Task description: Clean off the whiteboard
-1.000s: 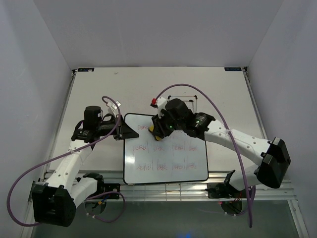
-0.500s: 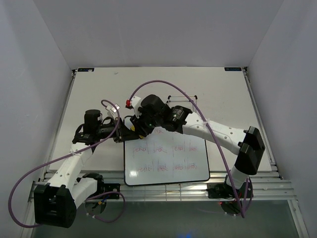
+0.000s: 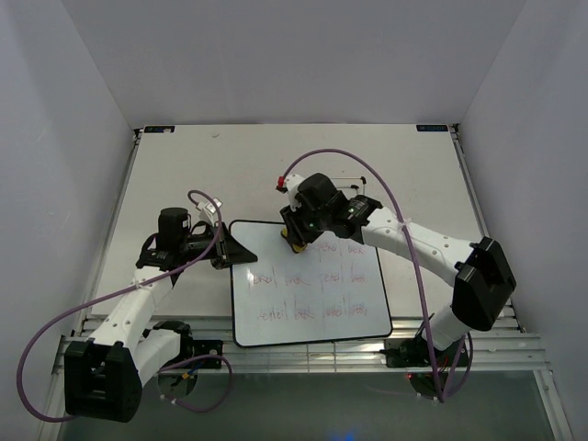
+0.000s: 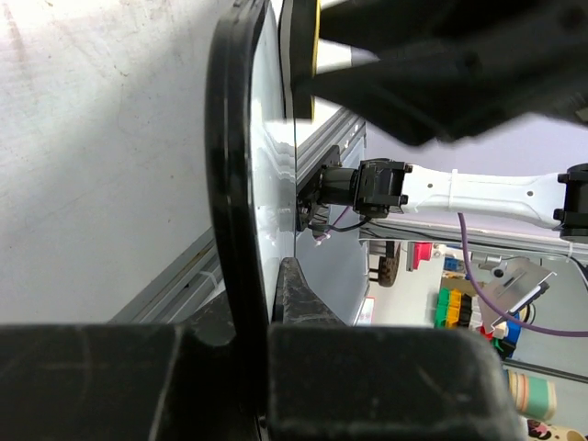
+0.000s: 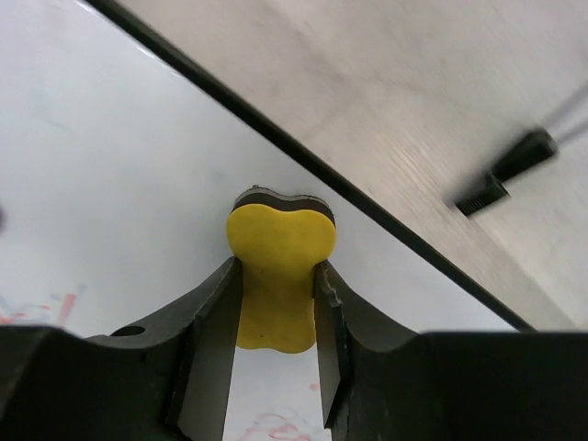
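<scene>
The whiteboard (image 3: 308, 292) is held tilted above the table, with a black frame and rows of faint red handwriting. My left gripper (image 3: 235, 250) is shut on its left edge. In the left wrist view the black frame (image 4: 231, 175) runs between my fingers (image 4: 296, 296). My right gripper (image 3: 296, 239) is shut on a small yellow eraser (image 3: 294, 245) and presses it on the board's top part, left of the middle. In the right wrist view the eraser (image 5: 279, 241) sits between my fingers on the white surface (image 5: 110, 184), just inside the top frame. Red writing shows below it.
A thin wire easel stand (image 3: 356, 186) stands on the table just behind the board; one of its black feet (image 5: 507, 168) shows in the right wrist view. The table's near rail (image 3: 312, 353) runs close to the board's front edge.
My right gripper swept the eraser left to the board's top left corner, then back right to the top edge. The board turned slightly. The left gripper kept its hold.
</scene>
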You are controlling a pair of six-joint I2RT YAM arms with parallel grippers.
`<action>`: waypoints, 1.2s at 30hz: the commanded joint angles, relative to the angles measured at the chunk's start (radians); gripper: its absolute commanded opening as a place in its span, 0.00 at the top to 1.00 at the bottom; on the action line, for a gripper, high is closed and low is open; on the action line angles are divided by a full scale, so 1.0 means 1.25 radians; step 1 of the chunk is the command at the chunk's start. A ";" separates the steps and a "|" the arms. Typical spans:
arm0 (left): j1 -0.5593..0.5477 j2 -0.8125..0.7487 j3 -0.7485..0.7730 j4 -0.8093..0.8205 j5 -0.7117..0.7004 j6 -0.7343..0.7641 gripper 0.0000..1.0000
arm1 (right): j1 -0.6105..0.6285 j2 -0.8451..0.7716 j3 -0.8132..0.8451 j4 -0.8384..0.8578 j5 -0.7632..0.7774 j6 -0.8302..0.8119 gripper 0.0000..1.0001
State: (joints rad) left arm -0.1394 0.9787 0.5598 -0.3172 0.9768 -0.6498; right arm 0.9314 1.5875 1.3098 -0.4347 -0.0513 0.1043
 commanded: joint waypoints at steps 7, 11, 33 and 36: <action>-0.016 -0.049 0.004 0.097 -0.079 0.158 1.00 | -0.063 0.001 -0.063 -0.072 -0.025 0.029 0.62; -0.016 -0.050 0.003 0.097 -0.082 0.158 1.00 | -0.013 0.054 0.032 -0.062 -0.102 0.050 0.62; -0.016 -0.060 0.037 0.003 -0.255 0.160 1.00 | -0.244 -0.047 -0.264 -0.033 -0.139 0.060 0.63; -0.016 -0.059 0.044 -0.014 -0.283 0.158 1.00 | -0.380 -0.094 -0.396 -0.003 -0.183 0.044 0.63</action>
State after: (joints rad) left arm -0.1413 0.9501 0.5568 -0.4160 0.9077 -0.7200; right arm 0.5468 1.4883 0.9482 -0.3847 -0.2588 0.2008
